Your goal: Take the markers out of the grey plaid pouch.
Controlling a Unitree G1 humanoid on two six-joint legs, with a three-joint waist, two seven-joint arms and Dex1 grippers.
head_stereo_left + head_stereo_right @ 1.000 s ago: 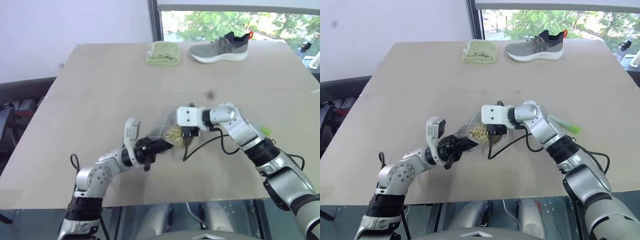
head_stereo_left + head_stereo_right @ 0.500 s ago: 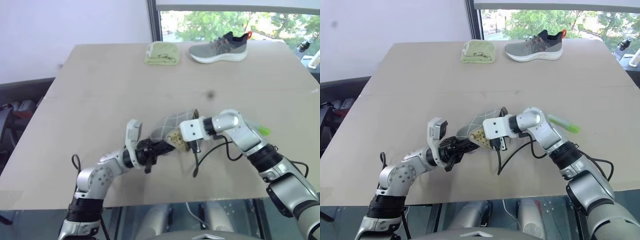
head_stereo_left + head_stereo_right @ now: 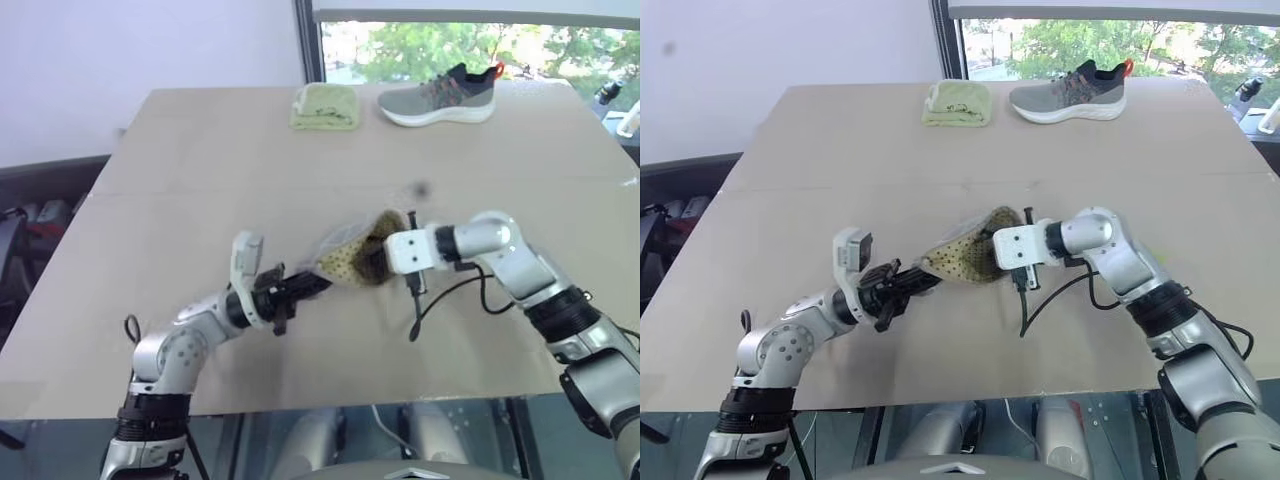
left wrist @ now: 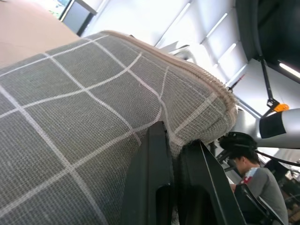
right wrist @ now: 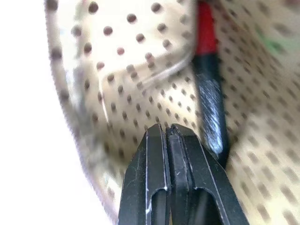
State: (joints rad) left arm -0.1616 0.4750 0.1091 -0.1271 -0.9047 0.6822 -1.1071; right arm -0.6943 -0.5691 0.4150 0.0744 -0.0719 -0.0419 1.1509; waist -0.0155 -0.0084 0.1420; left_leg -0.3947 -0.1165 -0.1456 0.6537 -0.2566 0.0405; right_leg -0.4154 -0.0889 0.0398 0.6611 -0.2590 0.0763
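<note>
The woven grey plaid pouch hung from the pinching left gripper, with the right gripper's closed fingers inside its opening; a red-and-black marker lay just beyond the right fingertips against the dotted lining.

The grey plaid pouch is grey-green fabric crossed by thin white grid lines, with a pale beige zipper edge; its lining is tan with dark brown dots; inside lies a marker that is red above and black below. The table is plain light tan; on it sit a folded yellow-green cloth and a grey shoe with a white sole and an orange heel tab. The fingers of both grippers are black.
</note>
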